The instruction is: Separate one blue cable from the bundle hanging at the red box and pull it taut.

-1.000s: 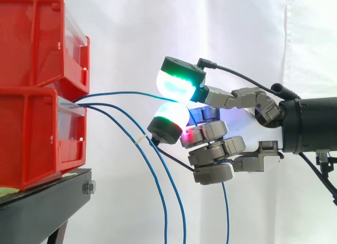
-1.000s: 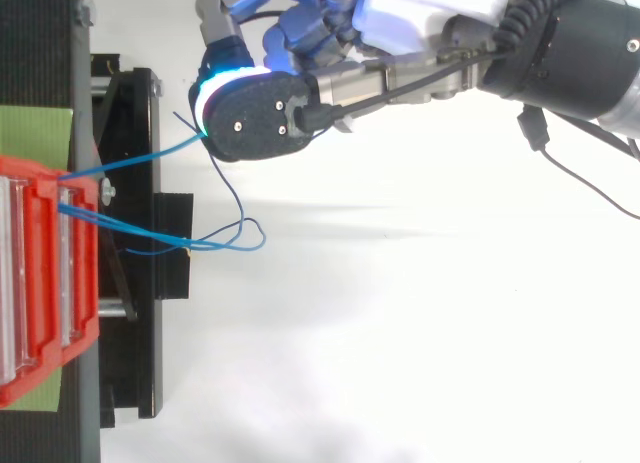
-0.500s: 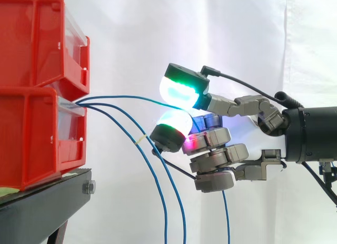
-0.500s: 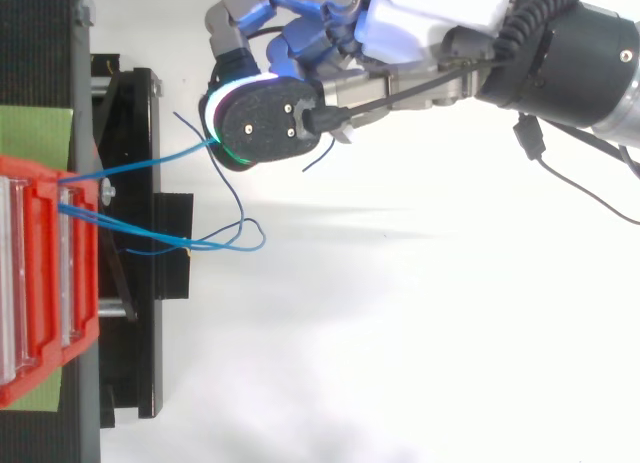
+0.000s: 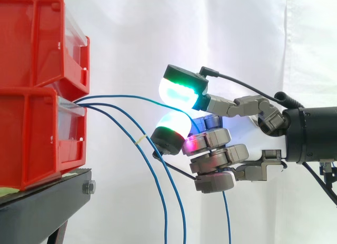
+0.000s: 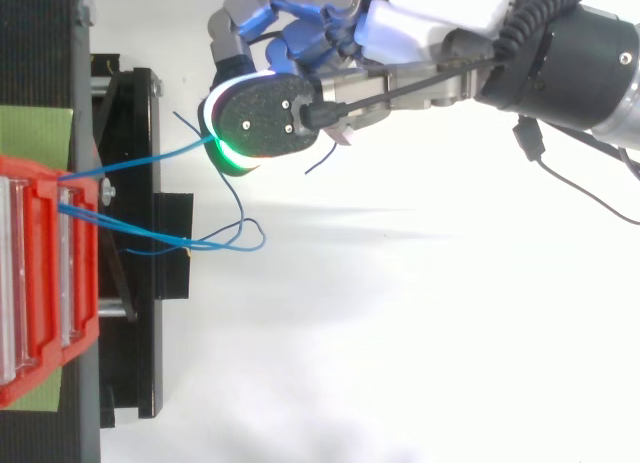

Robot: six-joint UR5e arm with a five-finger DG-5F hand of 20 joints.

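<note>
- Green-glowing pads (image 5: pixel 180 91) of the hand (image 5: pixel 251 129) are closed to a narrow pinch, one above and one below, with one blue cable (image 5: pixel 126 97) running into the gap between them; the other fingers are curled underneath.
- From above, the same cable (image 6: pixel 150 160) reaches in under the upper pad, well off to one side of the rest.
- Held cable leaves the lower red bin (image 5: pixel 37 133) and runs almost level to the pinch with a slight bow, so it looks near taut, not fully.
- Its free tail (image 5: pixel 226 212) drops below the hand.
- Other two blue cables (image 5: pixel 167 202) sag from the same bin and hang down, clear of the pinch; one has a yellow mark (image 5: pixel 139 140).
- Upper red bin (image 5: pixel 37 38) sits on top of the lower one, both on the black stand (image 5: pixel 42 202).
- Handling, judged: thin, light and floppy, with a smooth jacket likely to slide through the pads.
- Best hold is mid-span, away from the bin mouth, where the strands are already apart.
- Risk: pulling harder may slip the cable or tug its bin end.
</note>
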